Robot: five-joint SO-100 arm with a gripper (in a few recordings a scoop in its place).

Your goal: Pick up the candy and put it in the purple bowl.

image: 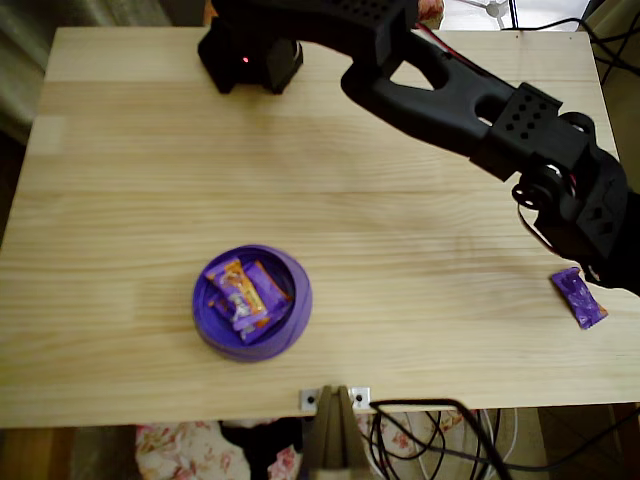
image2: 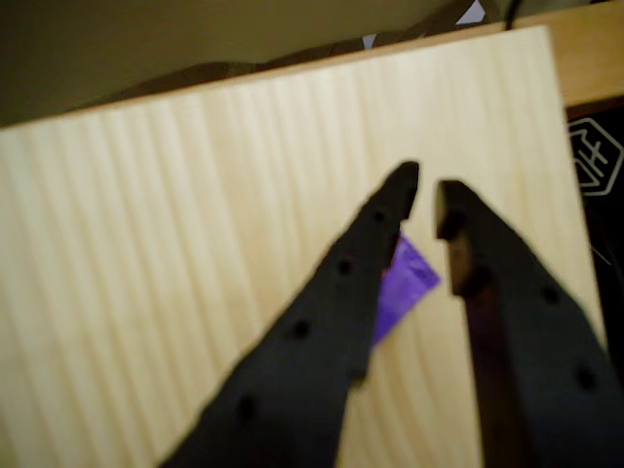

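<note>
The candy (image: 578,297) in its shiny purple wrapper lies flat on the wooden table near the right edge. In the wrist view the candy (image2: 408,281) shows on the wood below the fingers, partly covered by the left finger. My black gripper (image2: 427,190) hovers above it, open by a narrow gap with nothing between the tips. In the overhead view the gripper (image: 605,272) sits just up and right of the candy. The purple bowl (image: 300,292) stands left of the table's centre, near the front, far from the gripper.
Inside the bowl lie other candies (image: 243,295), orange-wrapped and purple with print. The arm's base (image: 250,55) stands at the table's back edge. The right table edge (image: 625,330) runs close to the candy. A metal bracket (image: 335,398) and cables sit at the front edge.
</note>
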